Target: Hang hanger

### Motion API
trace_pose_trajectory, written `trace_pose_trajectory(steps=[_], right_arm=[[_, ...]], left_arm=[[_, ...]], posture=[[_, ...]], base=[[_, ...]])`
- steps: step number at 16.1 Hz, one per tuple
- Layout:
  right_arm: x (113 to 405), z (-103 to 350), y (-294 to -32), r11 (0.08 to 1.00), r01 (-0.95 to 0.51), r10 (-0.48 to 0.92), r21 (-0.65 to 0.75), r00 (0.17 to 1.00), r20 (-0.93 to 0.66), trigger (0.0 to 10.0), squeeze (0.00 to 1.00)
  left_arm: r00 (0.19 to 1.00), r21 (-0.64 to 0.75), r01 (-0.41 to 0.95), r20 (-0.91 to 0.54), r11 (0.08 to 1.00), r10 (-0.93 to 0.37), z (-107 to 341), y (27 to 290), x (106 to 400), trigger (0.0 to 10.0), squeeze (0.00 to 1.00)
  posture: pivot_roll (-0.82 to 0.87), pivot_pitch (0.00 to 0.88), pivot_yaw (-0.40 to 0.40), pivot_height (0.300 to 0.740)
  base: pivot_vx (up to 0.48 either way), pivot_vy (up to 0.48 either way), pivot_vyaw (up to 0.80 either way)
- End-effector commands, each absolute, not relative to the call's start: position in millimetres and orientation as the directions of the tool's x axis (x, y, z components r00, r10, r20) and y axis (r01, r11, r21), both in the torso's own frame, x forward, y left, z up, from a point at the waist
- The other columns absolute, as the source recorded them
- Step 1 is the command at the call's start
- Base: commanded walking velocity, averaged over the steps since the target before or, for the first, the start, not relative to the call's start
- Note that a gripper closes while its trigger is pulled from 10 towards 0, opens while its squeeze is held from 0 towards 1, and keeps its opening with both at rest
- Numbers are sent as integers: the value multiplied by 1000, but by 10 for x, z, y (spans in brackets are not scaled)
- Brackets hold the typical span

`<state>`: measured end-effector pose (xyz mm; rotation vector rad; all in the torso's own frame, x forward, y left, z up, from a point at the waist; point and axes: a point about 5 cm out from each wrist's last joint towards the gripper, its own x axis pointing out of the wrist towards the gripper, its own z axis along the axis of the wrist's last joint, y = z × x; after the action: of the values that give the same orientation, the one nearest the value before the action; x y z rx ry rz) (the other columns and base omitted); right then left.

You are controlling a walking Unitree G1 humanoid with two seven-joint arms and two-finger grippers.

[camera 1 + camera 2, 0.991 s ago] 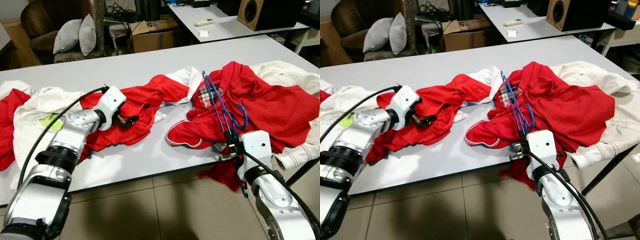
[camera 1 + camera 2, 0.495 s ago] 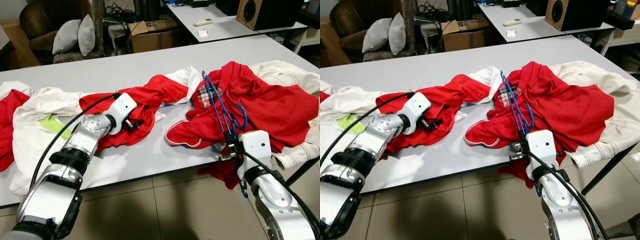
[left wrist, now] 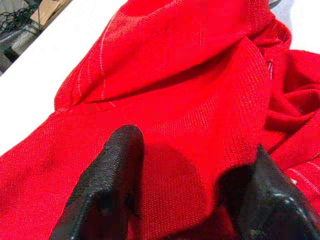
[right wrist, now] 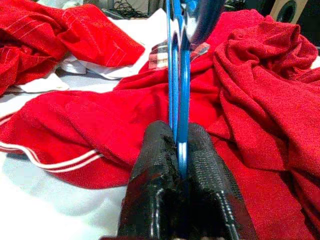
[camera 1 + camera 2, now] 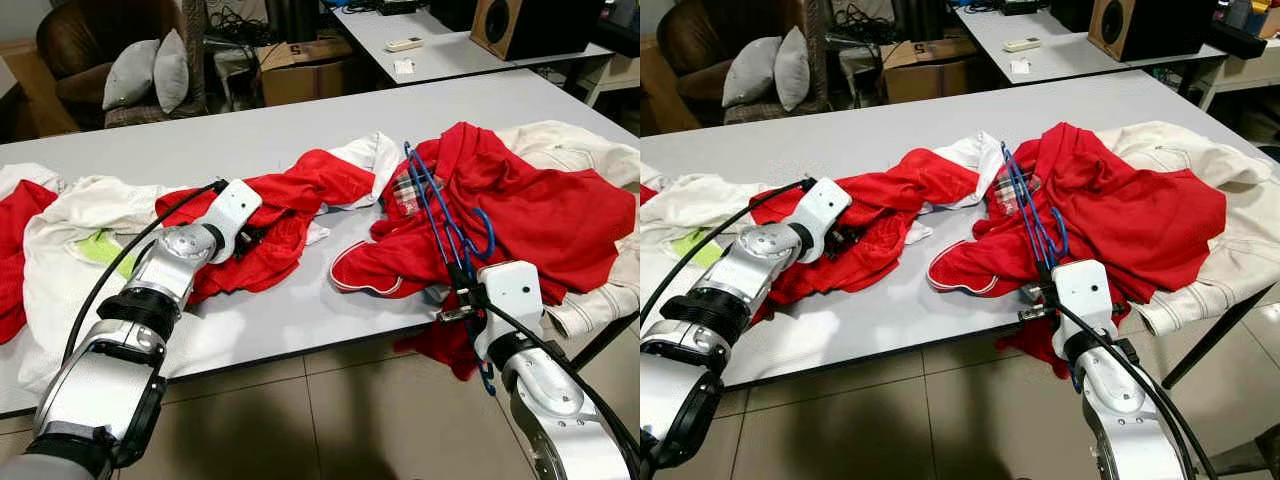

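A blue hanger is held up over a red shirt (image 5: 530,215) on the right of the grey table (image 5: 200,140). My right gripper (image 5: 458,275) is at the table's front edge, shut on the hanger's lower end; in the right wrist view the blue bars (image 4: 176,75) run out from between its fingers (image 4: 155,165). My left gripper (image 5: 250,238) is pressed down into a crumpled red garment (image 5: 295,195) at centre left. It is open, with red cloth (image 3: 175,75) bulging between its two fingers (image 3: 115,165).
White clothes (image 5: 60,230) lie at the left and a cream jacket (image 5: 580,150) at the right. A red cloth end hangs over the front edge by my right arm. Behind the table are an armchair with cushions (image 5: 130,70), a cardboard box (image 5: 300,65) and a second table (image 5: 450,50).
My left arm reached right along the red garment, then drew back slightly left, its fingers now sunk in the cloth. The right gripper and hanger have stayed put.
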<state>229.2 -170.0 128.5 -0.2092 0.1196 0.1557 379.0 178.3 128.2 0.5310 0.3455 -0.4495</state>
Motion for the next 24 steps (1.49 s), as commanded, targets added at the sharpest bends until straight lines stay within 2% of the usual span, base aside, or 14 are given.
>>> trace_pose_trajectory(steps=[1,12,17,19,20,23,24], right_arm=[[2295,1295,-1688,967,-164,141,-196,982,-122,10000,0],[2298,1289,-1683,965,-168,145,-201,982,-123,10000,0],[2289,1264,-1681,948,-215,184,-234,972,-146,10000,0],[2325,1276,-1696,948,-213,182,-237,972,-146,10000,0],[2334,1276,-1696,947,-213,182,-240,972,-146,10000,0],[2325,1273,-1700,948,-207,176,-243,974,-145,10000,0],[2309,1270,-1721,952,-190,159,-241,977,-142,10000,0]], left_arm=[[859,405,472,-411,783,-305,1342,1796,3827,0,0],[875,371,451,-362,812,-321,1393,1745,3856,0,0],[843,106,469,-351,877,-408,1288,1693,3742,0,0],[775,-88,552,-314,829,-549,1344,1502,3605,0,0],[743,-138,592,-288,794,-604,1442,1419,3580,0,0],[599,-196,727,-287,658,-748,1654,1245,3476,0,0],[496,-262,787,-267,558,-826,1820,1146,3364,0,0]], posture=[[-139,0,114,740],[-149,0,117,740],[-122,0,59,740],[-110,0,44,740],[-105,0,40,740],[-109,0,50,740],[-114,0,62,740]], base=[[0,0,0],[0,0,0],[0,0,0],[0,0,0],[0,0,0],[0,0,0],[0,0,0]])
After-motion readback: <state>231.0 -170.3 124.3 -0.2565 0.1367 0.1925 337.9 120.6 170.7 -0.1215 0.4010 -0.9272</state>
